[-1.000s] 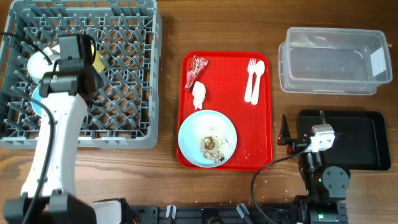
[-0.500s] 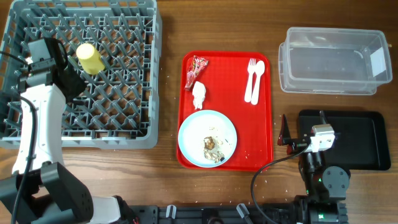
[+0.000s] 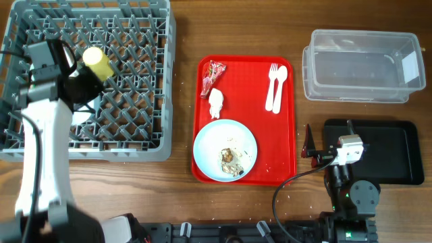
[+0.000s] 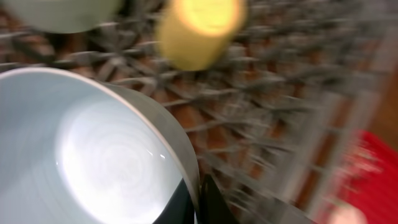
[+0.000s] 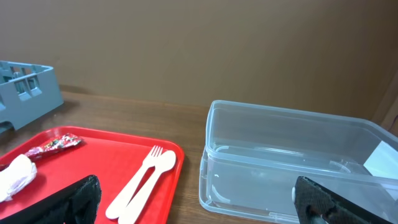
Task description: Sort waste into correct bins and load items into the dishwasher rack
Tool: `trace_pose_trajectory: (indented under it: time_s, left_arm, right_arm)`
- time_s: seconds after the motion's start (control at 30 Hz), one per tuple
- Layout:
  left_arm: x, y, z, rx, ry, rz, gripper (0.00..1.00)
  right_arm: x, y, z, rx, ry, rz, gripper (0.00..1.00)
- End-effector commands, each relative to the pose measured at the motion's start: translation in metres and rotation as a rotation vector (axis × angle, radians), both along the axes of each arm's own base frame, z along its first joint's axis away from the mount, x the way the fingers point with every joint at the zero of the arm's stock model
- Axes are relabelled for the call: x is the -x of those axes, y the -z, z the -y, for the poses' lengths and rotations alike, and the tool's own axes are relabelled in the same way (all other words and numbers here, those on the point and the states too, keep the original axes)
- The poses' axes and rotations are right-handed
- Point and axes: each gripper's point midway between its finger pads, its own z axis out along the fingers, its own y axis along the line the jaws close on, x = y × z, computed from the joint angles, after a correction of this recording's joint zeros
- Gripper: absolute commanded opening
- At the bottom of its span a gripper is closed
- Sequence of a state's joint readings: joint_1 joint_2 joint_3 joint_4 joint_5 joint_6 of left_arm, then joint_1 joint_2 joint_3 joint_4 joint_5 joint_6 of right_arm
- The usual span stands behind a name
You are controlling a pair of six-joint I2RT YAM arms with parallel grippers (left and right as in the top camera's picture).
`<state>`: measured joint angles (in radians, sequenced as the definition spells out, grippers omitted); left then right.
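Note:
My left gripper (image 4: 198, 202) is over the left part of the grey dishwasher rack (image 3: 135, 145), shut on the rim of the light blue bowl (image 4: 93, 155). The view behind it is blurred. The yellow cup (image 3: 96, 62) lies in the rack beside it, with the pale green bowl (image 4: 56, 9) further on. The pale blue plate (image 3: 206, 152) with food scraps (image 3: 230, 160), the red wrapper (image 3: 215, 71), the white napkin (image 3: 216, 102) and the fork and spoon (image 3: 275, 86) lie on the red tray (image 3: 270, 148). My right gripper (image 5: 199, 208) stands open and empty near the tray's right edge.
The clear tub (image 3: 361, 64) stands at the back right. The black tray (image 3: 398, 152) lies in front of it, to the right of the right arm. A strip of bare wood separates the rack from the red tray.
The left gripper moved a little over the rack and shut on the bowl's rim. The right arm has not moved.

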<state>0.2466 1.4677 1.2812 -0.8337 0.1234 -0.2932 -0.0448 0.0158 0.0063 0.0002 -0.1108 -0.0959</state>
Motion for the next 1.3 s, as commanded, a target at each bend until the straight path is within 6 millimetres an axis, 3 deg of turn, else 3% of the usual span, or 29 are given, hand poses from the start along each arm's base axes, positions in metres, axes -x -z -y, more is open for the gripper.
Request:
trace_pose_trajectory:
  time_s: [0.0, 0.13, 0.2, 0.37, 0.5, 0.7, 0.8, 0.9, 1.0, 1.07, 1.13, 1.17, 1.2, 1.27]
  left_arm:
    - [-0.003, -0.041, 0.075, 0.277, 0.253, 0.156, 0.04]
    - [-0.019, -0.033, 0.106, 0.469, 0.414, 0.185, 0.04]
    - [-0.032, -0.027, 0.108, 0.513, 0.441, 0.204, 0.04]
    - [-0.044, -0.004, 0.075, 0.672, 0.374, 0.2, 0.04]
    - [-0.041, 0.005, 0.024, 0.683, 0.243, 0.215, 0.04]
    - [-0.026, 0.025, -0.005, 0.701, 0.118, 0.151, 0.05]
    - [-0.014, 0.051, -0.042, 0.554, -0.021, 0.061, 0.14]
    - [-0.003, 0.062, -0.077, 0.457, -0.125, 0.029, 0.71]
    - [0.002, 0.058, -0.1, 0.425, -0.175, 0.058, 0.78]
    - [0.007, 0.036, -0.113, 0.401, -0.2, 0.097, 0.67]
    - [0.009, 0.007, -0.111, 0.368, -0.189, 0.142, 0.47]
    - [0.008, -0.008, -0.099, 0.348, -0.151, 0.163, 0.29]
    - [0.006, -0.013, -0.074, 0.31, -0.093, 0.137, 0.04]
    - [-0.003, -0.001, -0.038, 0.214, -0.006, 0.048, 0.04]
  right_arm:
    - [0.0, -0.002, 0.002, 0.009, 0.012, 0.01, 1.0]
    - [0.0, -0.002, 0.002, 0.009, 0.012, 0.01, 1.0]
    - [0.0, -0.002, 0.002, 0.009, 0.012, 0.01, 1.0]
    - [0.0, -0.002, 0.002, 0.009, 0.011, 0.01, 1.0]
    - [0.0, -0.002, 0.002, 0.009, 0.012, 0.01, 1.0]
    - [0.0, -0.002, 0.002, 0.009, 0.011, 0.01, 1.0]
    - [0.0, -0.002, 0.002, 0.008, 0.012, 0.01, 1.0]
    - [0.0, -0.002, 0.002, 0.009, 0.012, 0.01, 1.0]
    - [0.0, -0.002, 0.002, 0.009, 0.012, 0.01, 1.0]
    - [0.0, -0.002, 0.002, 0.009, 0.012, 0.01, 1.0]
    - [0.0, -0.002, 0.002, 0.009, 0.012, 0.01, 1.0]
    - [0.0, -0.002, 0.002, 0.009, 0.012, 0.01, 1.0]
    - [0.0, -0.002, 0.002, 0.009, 0.011, 0.01, 1.0]
    - [0.0, -0.002, 0.002, 0.009, 0.012, 0.01, 1.0]
